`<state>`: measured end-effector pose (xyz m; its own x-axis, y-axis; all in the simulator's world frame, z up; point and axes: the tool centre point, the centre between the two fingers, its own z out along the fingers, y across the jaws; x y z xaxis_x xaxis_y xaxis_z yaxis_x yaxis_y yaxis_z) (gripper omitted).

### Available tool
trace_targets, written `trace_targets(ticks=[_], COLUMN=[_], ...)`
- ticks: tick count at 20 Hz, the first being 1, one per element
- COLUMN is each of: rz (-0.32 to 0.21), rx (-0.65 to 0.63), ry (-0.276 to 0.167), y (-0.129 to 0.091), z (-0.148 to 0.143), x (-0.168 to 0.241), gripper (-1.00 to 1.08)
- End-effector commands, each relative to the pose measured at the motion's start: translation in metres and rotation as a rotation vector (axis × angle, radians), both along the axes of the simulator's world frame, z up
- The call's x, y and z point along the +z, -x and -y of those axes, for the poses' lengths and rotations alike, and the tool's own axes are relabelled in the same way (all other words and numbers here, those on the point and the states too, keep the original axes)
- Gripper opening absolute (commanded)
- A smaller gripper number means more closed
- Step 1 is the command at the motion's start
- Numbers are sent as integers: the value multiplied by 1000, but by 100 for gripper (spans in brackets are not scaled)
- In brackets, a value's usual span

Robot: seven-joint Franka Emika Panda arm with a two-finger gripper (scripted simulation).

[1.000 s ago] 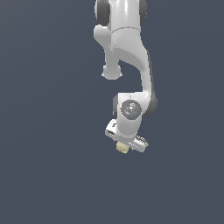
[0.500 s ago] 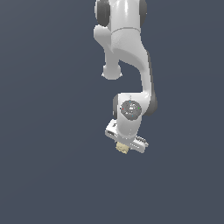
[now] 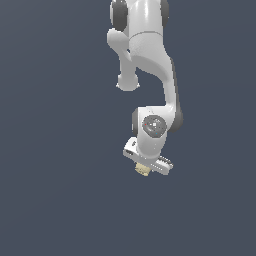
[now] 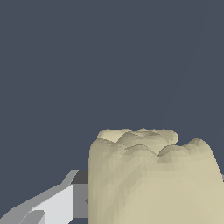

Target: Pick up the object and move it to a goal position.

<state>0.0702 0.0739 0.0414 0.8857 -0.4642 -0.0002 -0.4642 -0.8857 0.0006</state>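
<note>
A: Which step of the task is judged to be in hand?

B: The carry. In the exterior view the pale yellow-beige block (image 3: 143,169) is seen tucked under the white gripper (image 3: 145,168), at the end of the Panda arm (image 3: 150,60). No bench surface can be made out beneath it; only a flat dark backdrop is shown.

A: And how are the jaws set?

B: They are judged to be pinching the block. In the wrist view one grey finger (image 4: 65,199) is seen pressed against the block's side, and the lumpy-topped block (image 4: 153,179) fills the space between the jaws. The opposite finger is hidden behind the block.

A: What is called for next?

B: The grip is to be kept firm while the block is taken to the goal position. No goal marker is shown in either view, so its direction cannot be told.
</note>
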Motion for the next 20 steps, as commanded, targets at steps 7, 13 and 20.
trace_targets(ticks=[7, 13, 20], rz=[0, 0, 0], rx=[2, 2, 2], ry=[-1, -1, -1], y=[-13, -25, -37], z=[-56, -107, -149], x=[6, 12, 17], gripper=[-100, -100, -100])
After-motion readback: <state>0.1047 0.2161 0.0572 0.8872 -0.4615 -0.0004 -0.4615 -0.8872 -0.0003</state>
